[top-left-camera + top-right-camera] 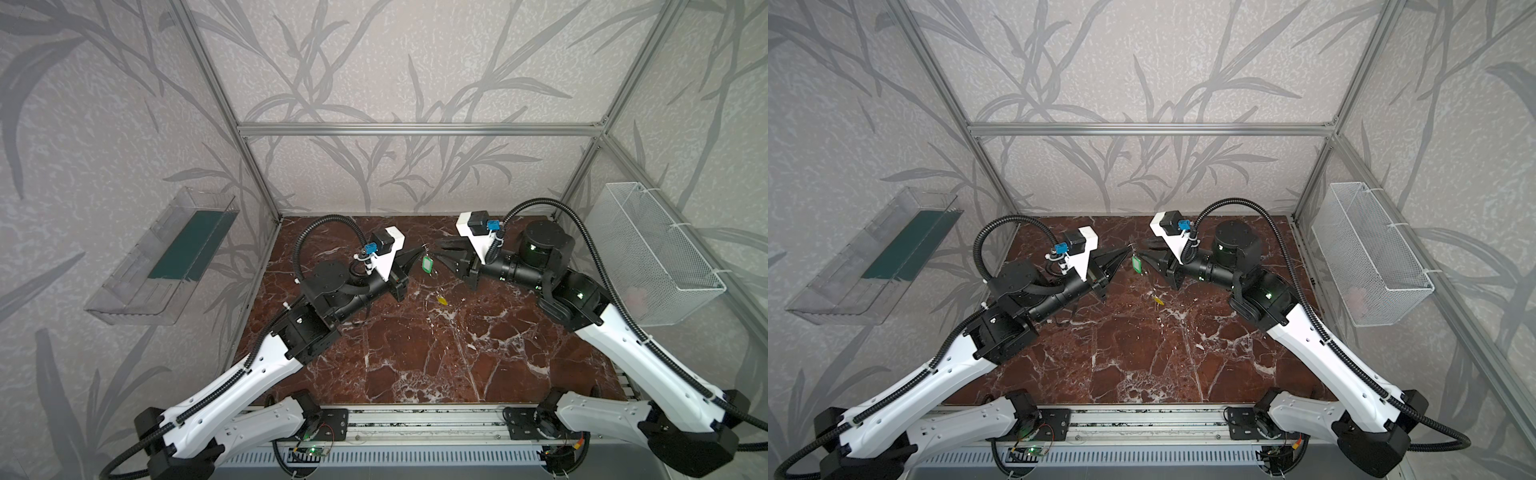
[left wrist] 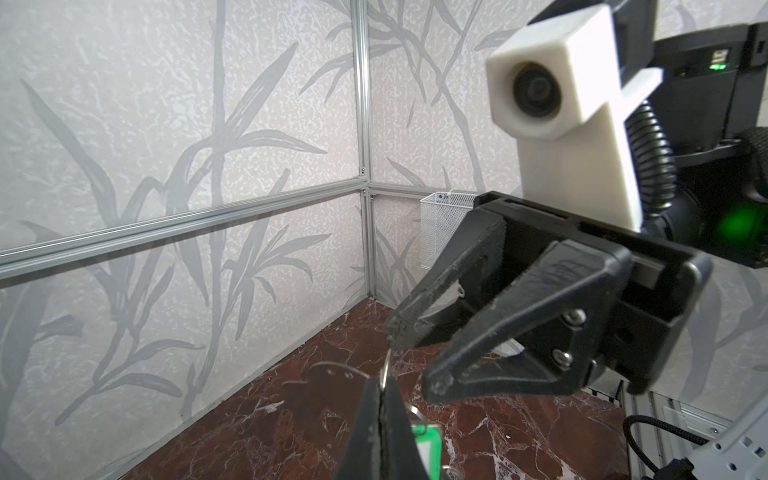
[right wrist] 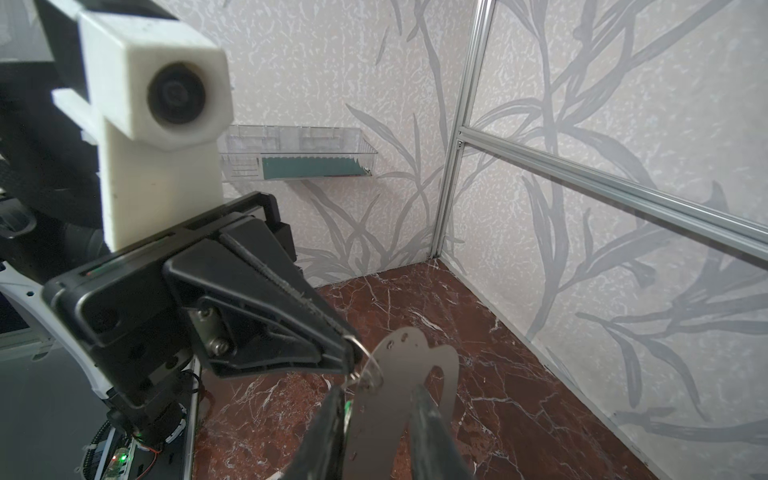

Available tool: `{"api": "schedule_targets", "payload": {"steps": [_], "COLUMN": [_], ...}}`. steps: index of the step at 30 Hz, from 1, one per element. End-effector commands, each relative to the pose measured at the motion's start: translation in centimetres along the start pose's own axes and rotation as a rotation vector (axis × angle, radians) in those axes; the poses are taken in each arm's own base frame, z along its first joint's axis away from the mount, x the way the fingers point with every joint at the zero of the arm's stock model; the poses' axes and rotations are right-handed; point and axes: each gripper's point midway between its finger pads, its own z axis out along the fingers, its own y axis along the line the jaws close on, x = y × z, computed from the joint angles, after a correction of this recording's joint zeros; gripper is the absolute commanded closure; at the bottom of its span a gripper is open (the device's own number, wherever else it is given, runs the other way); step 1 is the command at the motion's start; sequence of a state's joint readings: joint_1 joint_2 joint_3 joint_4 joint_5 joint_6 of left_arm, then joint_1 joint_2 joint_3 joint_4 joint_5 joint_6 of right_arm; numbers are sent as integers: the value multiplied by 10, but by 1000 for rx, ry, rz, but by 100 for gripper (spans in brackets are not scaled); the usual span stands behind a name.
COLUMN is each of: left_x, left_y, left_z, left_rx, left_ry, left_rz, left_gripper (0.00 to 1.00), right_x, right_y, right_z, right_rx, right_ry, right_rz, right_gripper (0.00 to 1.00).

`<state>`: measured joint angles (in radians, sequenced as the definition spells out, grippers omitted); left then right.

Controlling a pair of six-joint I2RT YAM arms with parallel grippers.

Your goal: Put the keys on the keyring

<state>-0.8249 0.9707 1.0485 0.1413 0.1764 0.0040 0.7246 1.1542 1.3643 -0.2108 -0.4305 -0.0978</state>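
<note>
My left gripper (image 1: 421,249) (image 2: 382,386) is shut on a thin wire ring (image 3: 368,365), above the back middle of the table. The key with the green tag (image 1: 427,262) (image 2: 428,444) dangles under that ring. Facing it, my right gripper (image 1: 439,249) (image 3: 376,390) has its fingers a little apart on either side of a strip of the keyring (image 3: 415,353). The keyring is a grey metal plate standing upright. The ring touches the plate's holed edge. The other key, with a yellow tag (image 1: 441,300) (image 1: 1157,299), hangs lower down, above the table.
The tabletop (image 1: 415,357) is dark red marble, walled in at the back and both sides. A clear plastic tray (image 1: 166,257) hangs on the left wall. On the right wall hangs a white wire basket (image 1: 652,249). Both arms reach in from the front rail.
</note>
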Motion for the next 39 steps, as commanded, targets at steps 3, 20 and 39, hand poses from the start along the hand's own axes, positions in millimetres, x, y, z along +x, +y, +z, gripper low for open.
{"api": "schedule_targets", "payload": {"steps": [3,20,39], "left_x": [-28,-28,-26], "left_y": [-17,-27,-18], "left_z": [-9,-10,-14], "left_rx": [90,146,95], "left_ry": [-111,-107,-96], "left_rz": [22,22,35], "left_gripper": [100,100,87], "right_x": [-20,-24,-17], "right_y": [7,16,11], "right_z": [-8,-9,-9], "right_rx": [-31,-87,-65], "right_ry": [-52,-47,18], "right_rz": [-22,-40,-51], "right_gripper": [78,100,100]}}
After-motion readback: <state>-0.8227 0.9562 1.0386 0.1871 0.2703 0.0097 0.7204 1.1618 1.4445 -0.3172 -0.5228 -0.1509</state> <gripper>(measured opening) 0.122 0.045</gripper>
